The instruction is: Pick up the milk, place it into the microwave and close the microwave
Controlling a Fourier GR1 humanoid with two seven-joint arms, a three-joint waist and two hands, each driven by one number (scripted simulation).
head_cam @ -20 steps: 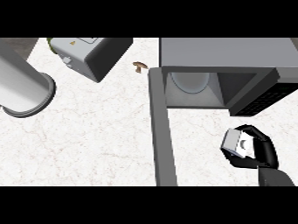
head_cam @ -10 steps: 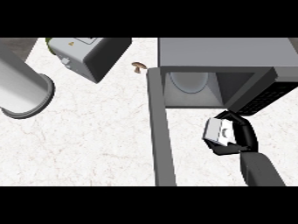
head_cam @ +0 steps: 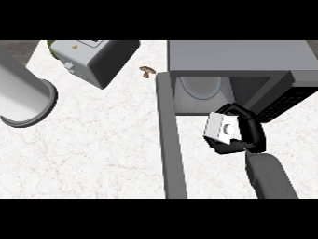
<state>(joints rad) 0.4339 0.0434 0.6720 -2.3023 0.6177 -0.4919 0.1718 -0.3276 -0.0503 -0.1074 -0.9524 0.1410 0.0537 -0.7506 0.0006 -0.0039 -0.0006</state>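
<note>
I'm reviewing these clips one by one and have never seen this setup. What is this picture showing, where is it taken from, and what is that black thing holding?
The view looks steeply down from the robot's head onto a white marble counter. The black shape is the robot's right hand on a grey forearm, fingers curled round a small white milk carton, just in front of the open microwave. The microwave's door stands swung out toward the camera. A toaster and a tiny brown item sit further back. The big grey cylinder at left I cannot identify. The left hand is out of view.
</note>
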